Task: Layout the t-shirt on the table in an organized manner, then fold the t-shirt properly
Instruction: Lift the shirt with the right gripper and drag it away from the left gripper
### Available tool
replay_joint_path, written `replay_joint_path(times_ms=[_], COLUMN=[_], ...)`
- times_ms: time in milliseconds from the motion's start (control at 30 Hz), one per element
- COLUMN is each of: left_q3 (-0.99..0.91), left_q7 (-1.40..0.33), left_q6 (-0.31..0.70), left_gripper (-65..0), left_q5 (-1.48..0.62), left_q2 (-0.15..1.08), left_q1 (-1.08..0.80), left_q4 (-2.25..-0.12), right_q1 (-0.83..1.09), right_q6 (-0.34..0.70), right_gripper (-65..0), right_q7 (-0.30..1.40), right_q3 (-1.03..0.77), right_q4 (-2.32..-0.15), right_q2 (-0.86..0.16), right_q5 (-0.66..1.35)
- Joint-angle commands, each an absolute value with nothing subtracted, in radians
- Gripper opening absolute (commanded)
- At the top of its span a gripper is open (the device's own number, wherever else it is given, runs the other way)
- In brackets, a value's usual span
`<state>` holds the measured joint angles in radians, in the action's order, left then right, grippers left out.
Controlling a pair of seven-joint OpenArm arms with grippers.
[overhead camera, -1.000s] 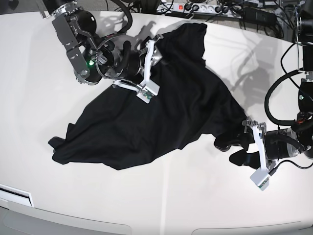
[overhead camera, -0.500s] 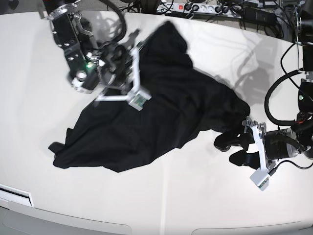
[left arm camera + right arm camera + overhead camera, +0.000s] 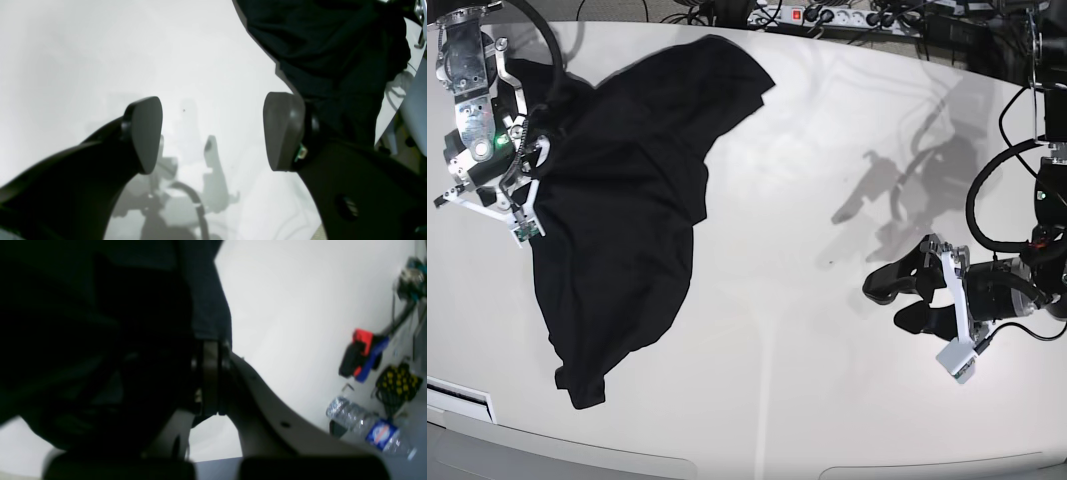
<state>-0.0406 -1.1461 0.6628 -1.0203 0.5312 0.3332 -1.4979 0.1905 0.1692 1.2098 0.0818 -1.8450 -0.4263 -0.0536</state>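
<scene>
While spread wide, left claw (image 3: 889, 300) over bare table (image 3: 777, 330); right claw (image 3: 208, 380) clenched on t-shirt (image 3: 627, 200)

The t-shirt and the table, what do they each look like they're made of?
The t-shirt looks like soft, matte black knit fabric, probably cotton or a blend: it drapes, bunches and wrinkles, with no shine. The table looks like a hard, smooth off-white top with a glossy finish, perhaps laminate or coated board: the left wrist view shows the arm's faint reflection in it, and shadows fall crisply.
</scene>
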Motion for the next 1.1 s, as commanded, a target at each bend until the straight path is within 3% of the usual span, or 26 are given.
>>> replay_joint_path(times_ms=[0, 100, 333, 400, 533, 633, 1067], left_q3=[-0.049, -0.049, -0.049, -0.049, -0.049, -0.049, -0.049], left_q7=[-1.123, -1.124, -1.126, -1.126, -1.124, -1.126, -1.125], left_q6=[0.665, 0.665, 0.665, 0.665, 0.664, 0.664, 0.660], left_gripper=[-17.5, -17.5, -17.5, -17.5, -17.5, -17.5, -17.5], left_q5=[-1.044, -1.044, -1.035, -1.019, -1.023, -1.029, -1.021], left_q2=[0.537, 0.535, 0.535, 0.535, 0.535, 0.535, 0.535], left_q1=[0.354, 0.355, 0.355, 0.355, 0.355, 0.355, 0.355], left_q4=[-1.512, -1.512, -1.512, -1.512, -1.512, -1.512, -1.512], right_q1=[0.176, 0.171, 0.171, 0.171, 0.173, 0.126, -0.319], right_q6=[0.162, 0.120, 0.005, -0.012, 0.062, 0.171, 0.312], right_gripper=[-56.3, -33.6, -32.1, -36.4, -65.0, -65.0, -65.0], right_q7=[1.213, 1.211, 1.156, 1.084, 0.773, 0.628, 0.617], right_q3=[0.076, 0.076, 0.076, 0.076, 0.078, 0.078, 0.078], right_q4=[-1.864, -1.885, -2.055, -2.075, -2.056, -2.001, -1.222], right_q2=[-0.442, -0.453, -0.485, -0.484, -0.482, -0.462, -0.259], right_q5=[-0.081, -0.117, -0.276, -0.243, 0.057, 0.207, 0.288])
